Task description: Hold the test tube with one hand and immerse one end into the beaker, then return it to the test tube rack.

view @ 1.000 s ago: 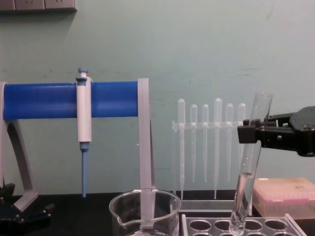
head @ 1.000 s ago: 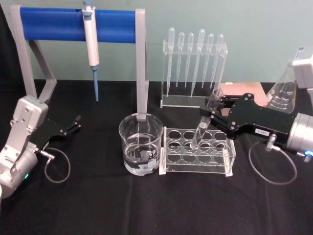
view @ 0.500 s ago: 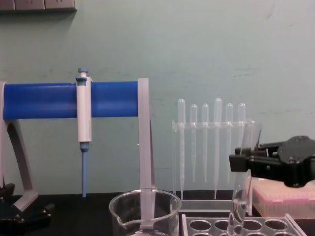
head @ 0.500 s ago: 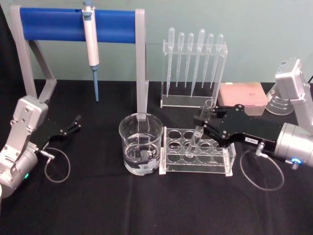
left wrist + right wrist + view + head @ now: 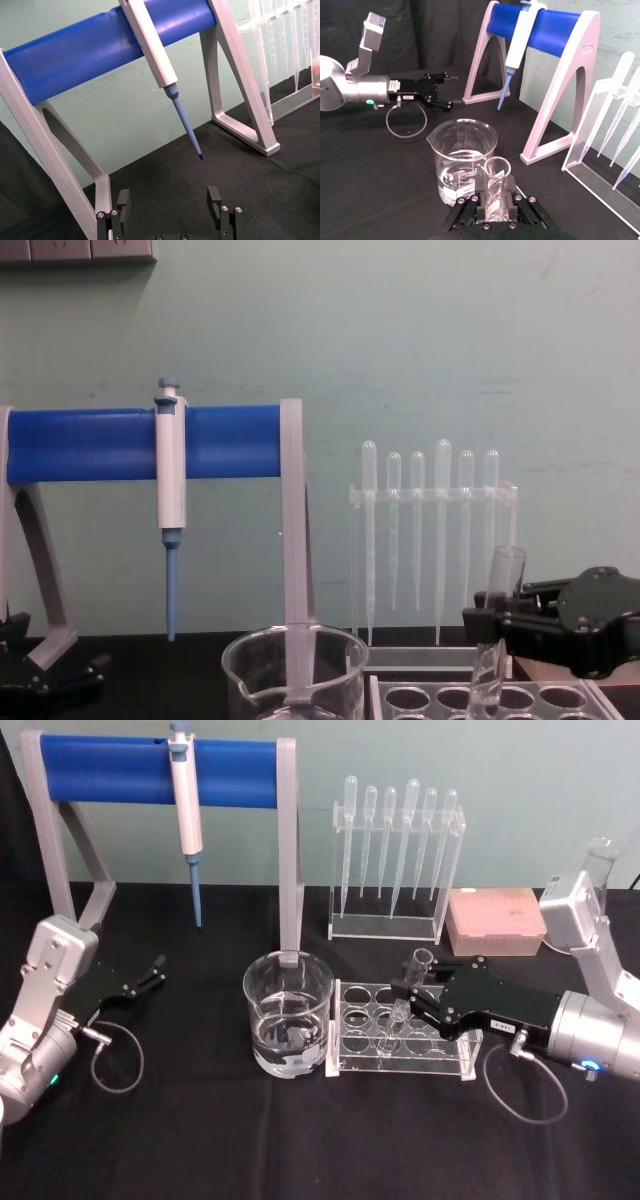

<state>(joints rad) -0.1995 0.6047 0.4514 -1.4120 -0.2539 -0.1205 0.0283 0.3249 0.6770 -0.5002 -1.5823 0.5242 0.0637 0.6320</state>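
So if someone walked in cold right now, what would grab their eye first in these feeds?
Probably the right hand shut on the test tube, which leans in a front hole of the clear rack, just right of the beaker holding some liquid. Next, the big blue bar stand at the back left, with a pipettor hanging from it. The left hand sits open at far left.

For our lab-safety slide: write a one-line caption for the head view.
Right claw holds the test tube tilted in the rack, beside the beaker.
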